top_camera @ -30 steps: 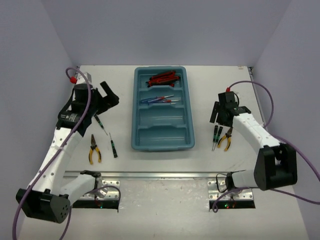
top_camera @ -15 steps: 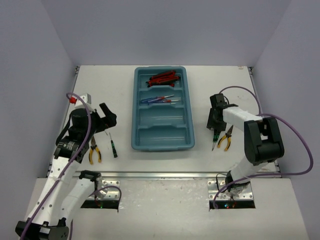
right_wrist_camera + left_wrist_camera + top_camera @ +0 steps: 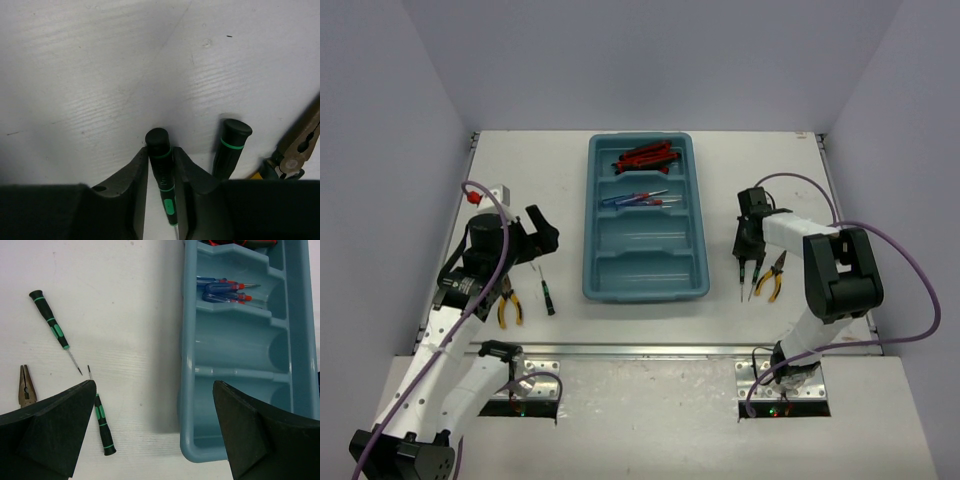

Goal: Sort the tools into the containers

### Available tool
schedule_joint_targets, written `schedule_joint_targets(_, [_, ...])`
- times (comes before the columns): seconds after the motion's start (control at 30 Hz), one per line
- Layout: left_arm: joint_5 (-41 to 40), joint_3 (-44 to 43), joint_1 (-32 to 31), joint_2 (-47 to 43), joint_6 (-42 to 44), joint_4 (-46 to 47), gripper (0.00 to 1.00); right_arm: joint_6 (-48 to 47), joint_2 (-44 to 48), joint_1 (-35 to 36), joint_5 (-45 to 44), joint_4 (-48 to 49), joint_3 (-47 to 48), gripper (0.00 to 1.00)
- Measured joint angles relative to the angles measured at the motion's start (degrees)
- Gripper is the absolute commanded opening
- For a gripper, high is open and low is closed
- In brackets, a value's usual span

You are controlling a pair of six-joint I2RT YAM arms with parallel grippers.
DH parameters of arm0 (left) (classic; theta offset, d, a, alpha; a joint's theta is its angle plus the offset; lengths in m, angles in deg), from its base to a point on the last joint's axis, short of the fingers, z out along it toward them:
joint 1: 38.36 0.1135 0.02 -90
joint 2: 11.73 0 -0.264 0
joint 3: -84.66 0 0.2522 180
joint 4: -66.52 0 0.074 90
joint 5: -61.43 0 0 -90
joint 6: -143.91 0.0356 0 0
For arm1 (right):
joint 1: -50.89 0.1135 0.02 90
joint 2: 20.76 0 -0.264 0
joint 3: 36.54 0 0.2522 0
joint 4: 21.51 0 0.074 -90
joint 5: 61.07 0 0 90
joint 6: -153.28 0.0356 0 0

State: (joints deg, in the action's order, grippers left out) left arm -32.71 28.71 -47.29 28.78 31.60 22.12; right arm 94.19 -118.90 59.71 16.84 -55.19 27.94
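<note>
The teal tray lies mid-table with four compartments. Red-black utility knives fill the far one and blue and red-handled screwdrivers the second; the two near ones look empty. My right gripper is right of the tray, shut on a black-green screwdriver low at the table. A second black-green screwdriver and yellow-handled pliers lie just right of it. My left gripper is open and empty above the table left of the tray. Below it lie two black-green screwdrivers and pliers.
The tray's near left corner is just right of the left gripper's centre in the left wrist view. A small white and red part sits on the left arm's wrist. White walls close in the table on three sides.
</note>
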Motion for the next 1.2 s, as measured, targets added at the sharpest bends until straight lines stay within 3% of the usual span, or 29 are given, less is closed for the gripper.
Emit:
schedule_joint_targets(0.27, [1.6, 0.0, -0.1, 0.4, 0.4, 0.7, 1.00, -0.6, 0.3, 0.7, 0.1, -0.1, 0.0, 0.03])
schedule_joint_targets(0.5, [1.9, 0.0, -0.1, -0.2, 0.7, 0.9, 1.00, -5.4, 9.3, 2.6, -2.5, -4.3, 3.1, 0.00])
schedule_joint_targets(0.67, [1.9, 0.0, -0.2, -1.0, 0.8, 1.1, 1.00, -16.3, 17.8, 7.8, -2.8, 3.0, 10.1, 0.00])
schedule_joint_targets(0.83, [2.1, 0.1, -0.2, -1.1, 0.8, 1.2, 1.00, -29.6, 20.4, 15.6, 11.5, 15.4, 10.4, 0.00])
schedule_joint_targets(1.03, [2.1, 0.6, -0.2, -2.4, 0.8, 1.3, 1.00, -44.1, 11.5, 21.9, 33.5, 24.0, 11.9, 0.01])
schedule_joint_targets(1.2, [2.1, 0.7, -0.2, -3.7, 0.8, 1.4, 1.00, -50.2, 3.7, 23.4, 41.4, 23.8, 12.8, 0.27])
